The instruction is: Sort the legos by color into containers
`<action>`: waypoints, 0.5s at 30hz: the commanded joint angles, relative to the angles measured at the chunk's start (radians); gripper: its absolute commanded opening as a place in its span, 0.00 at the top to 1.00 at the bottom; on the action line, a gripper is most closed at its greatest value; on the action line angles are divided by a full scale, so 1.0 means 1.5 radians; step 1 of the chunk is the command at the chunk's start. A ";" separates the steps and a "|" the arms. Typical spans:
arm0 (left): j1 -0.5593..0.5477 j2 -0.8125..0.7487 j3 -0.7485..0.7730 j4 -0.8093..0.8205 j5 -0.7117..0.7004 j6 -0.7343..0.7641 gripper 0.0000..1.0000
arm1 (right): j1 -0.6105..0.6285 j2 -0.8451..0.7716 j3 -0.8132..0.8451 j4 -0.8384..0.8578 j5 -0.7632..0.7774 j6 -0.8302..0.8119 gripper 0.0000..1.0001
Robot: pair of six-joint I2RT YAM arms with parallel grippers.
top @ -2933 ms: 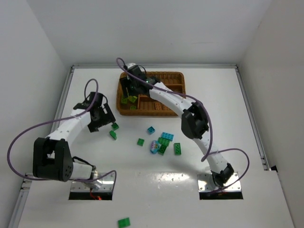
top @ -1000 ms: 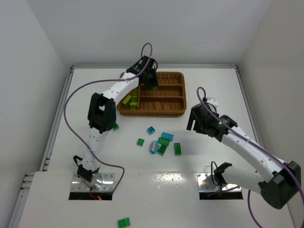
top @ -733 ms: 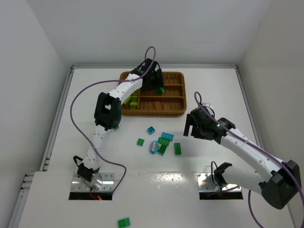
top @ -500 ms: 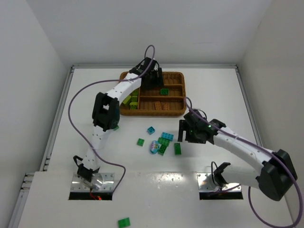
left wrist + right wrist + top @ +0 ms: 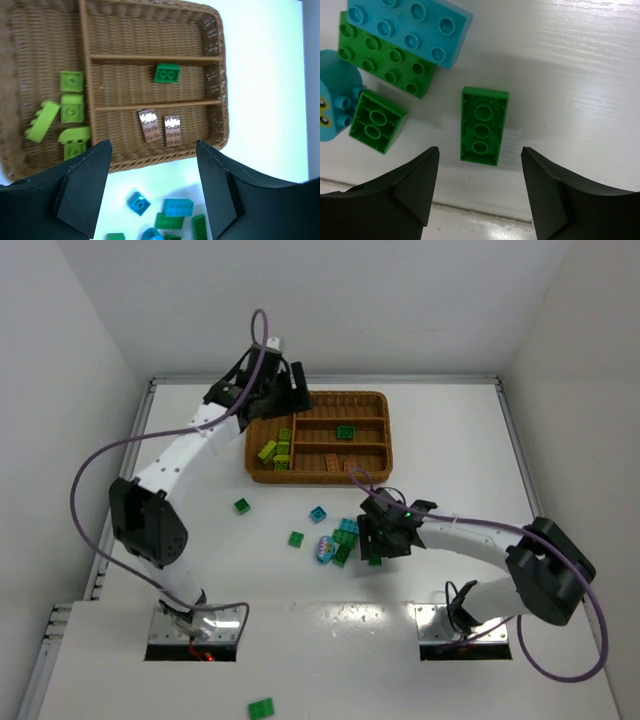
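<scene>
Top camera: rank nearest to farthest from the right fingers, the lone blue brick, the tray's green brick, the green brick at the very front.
1. Lone blue brick, just left of the right fingers.
2. Green brick in the tray, farther back.
3. Front green brick, at the near edge.

Green lego (image 5: pixel 483 126) under parted gripper (image 5: pixel 479 151)
</scene>
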 commanded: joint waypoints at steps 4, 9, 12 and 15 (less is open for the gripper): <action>0.013 -0.112 -0.151 -0.003 -0.033 0.003 0.25 | 0.010 0.049 -0.009 0.063 0.050 0.013 0.40; 0.028 -0.179 -0.229 -0.023 -0.056 0.003 0.25 | 0.010 0.088 0.006 0.071 0.074 0.013 0.56; 0.065 -0.203 -0.276 -0.036 -0.069 0.010 0.25 | 0.004 0.055 0.040 0.015 0.123 0.013 0.68; 0.083 -0.217 -0.321 -0.042 -0.069 0.017 0.25 | -0.003 -0.007 0.111 -0.026 0.187 -0.013 0.70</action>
